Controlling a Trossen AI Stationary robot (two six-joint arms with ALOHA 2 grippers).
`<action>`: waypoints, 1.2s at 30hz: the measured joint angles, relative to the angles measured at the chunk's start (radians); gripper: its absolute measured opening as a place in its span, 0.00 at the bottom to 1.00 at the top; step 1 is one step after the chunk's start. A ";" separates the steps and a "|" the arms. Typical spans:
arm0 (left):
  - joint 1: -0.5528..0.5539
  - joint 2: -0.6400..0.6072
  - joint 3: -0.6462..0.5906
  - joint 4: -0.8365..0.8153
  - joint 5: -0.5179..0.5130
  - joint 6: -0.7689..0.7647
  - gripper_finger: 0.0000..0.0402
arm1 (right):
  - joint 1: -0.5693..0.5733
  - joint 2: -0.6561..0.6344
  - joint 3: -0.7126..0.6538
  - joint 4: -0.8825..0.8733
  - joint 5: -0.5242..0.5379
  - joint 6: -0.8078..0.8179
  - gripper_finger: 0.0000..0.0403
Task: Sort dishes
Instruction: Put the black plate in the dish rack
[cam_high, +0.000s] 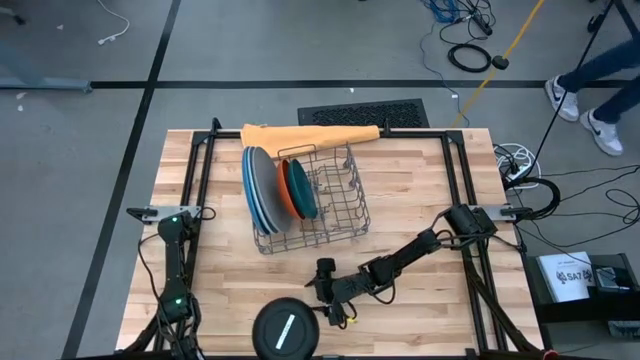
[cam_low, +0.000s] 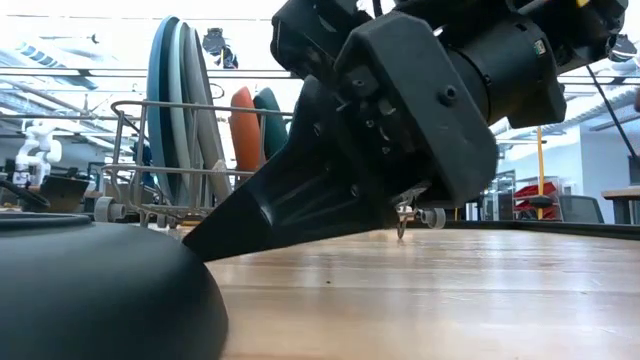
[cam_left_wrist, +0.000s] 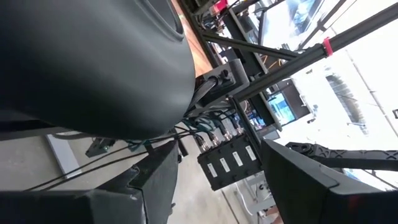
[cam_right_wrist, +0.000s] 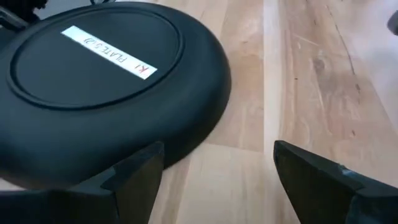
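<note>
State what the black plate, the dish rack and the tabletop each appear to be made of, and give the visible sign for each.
Black plate: probably matte plastic or melamine; an even dull surface with soft highlights, a white label strip on its upturned base.
Dish rack: metal wire; thin grey rods forming an open grid.
Tabletop: wood, lightly finished; pale planks with grain and joint lines.

Bright, even overhead light; the low view's background ceiling is blown out, with the near black plate (cam_low: 100, 290) blurred.
</note>
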 joint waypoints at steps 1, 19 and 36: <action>0.000 0.000 0.000 0.000 0.000 0.000 0.57 | 0.002 0.000 0.000 0.000 -0.005 -0.004 0.74; 0.005 0.000 -0.048 0.149 0.074 -0.018 0.57 | 0.002 -0.001 0.000 0.021 0.097 -0.027 0.74; 0.014 -0.003 -0.097 0.175 0.021 -0.037 0.57 | -0.016 -0.001 0.000 0.028 0.050 -0.115 0.74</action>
